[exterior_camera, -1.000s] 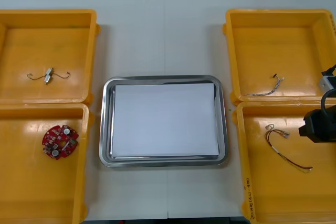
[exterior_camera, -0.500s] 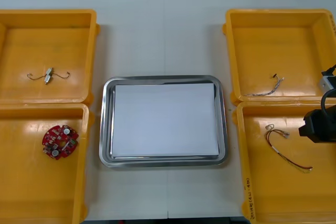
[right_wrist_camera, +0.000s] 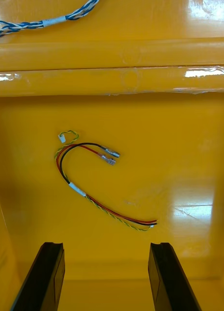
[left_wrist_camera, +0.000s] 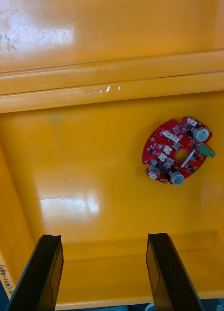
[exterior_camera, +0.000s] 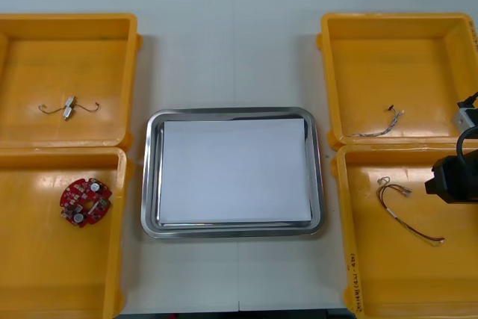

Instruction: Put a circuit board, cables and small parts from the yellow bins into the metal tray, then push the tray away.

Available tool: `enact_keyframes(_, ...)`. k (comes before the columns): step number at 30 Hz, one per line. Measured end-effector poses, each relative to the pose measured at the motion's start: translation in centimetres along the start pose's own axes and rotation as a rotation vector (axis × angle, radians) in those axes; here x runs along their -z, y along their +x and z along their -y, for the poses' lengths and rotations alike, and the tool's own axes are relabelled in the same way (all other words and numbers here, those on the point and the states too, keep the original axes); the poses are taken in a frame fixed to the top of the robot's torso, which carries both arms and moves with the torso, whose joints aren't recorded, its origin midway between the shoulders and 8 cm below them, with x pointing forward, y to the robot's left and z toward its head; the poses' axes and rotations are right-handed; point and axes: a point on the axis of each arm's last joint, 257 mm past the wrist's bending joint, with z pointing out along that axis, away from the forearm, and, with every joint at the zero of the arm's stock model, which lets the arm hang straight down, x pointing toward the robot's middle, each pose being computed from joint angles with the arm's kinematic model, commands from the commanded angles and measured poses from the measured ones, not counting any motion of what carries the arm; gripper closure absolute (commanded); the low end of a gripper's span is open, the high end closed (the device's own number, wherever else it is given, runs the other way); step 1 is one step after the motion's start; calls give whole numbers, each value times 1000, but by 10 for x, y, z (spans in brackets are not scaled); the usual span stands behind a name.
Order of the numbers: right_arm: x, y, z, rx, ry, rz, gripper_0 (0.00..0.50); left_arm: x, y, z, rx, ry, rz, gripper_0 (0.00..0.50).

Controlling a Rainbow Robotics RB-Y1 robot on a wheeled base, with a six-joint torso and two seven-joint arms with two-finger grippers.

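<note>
Cable, red and yellow, right of the metal tray, looks light and limp to us, best pinched mid-length; right gripper and left gripper jaws both open

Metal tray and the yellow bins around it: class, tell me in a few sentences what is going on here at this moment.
Nothing is gripped yet. The right tool hangs open over the near right bin, with the red and yellow cable lying just ahead of its fingers. The left tool hangs open over the near left bin, the circuit board beyond its fingers. The metal tray between the bins shows its white inside, with no item placed in it.
</note>
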Motion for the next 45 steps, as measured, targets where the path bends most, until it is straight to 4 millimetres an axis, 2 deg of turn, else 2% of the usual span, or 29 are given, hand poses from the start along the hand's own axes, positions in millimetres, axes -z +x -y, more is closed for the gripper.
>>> enact_keyframes(19, 0, 0, 0, 0, 0, 0, 0, 0, 0, 0, 0, 0, 0, 0)
enact_keyframes(25, 0, 0, 0, 0, 0, 0, 0, -3, 6, 5, -7, 15, -17, 0)
enact_keyframes(30, -7, 13, 4, -14, 2, -29, 0, -2, 6, 7, -17, 16, -13, 0)
enact_keyframes(37, -9, 14, 4, -13, -4, -27, 0, -11, 13, 17, 14, 27, -47, 0)
enact_keyframes(39, -9, 14, 5, 50, -4, -26, 0, -14, 16, 21, 68, 30, -61, 0)
enact_keyframes(43, -10, 10, 5, 316, -6, -10, 0, -19, 21, 28, 222, 23, -81, 0)
enact_keyframes(45, -10, 7, 3, 366, -10, 0, 0, -21, 22, 31, 286, 13, -83, 0)
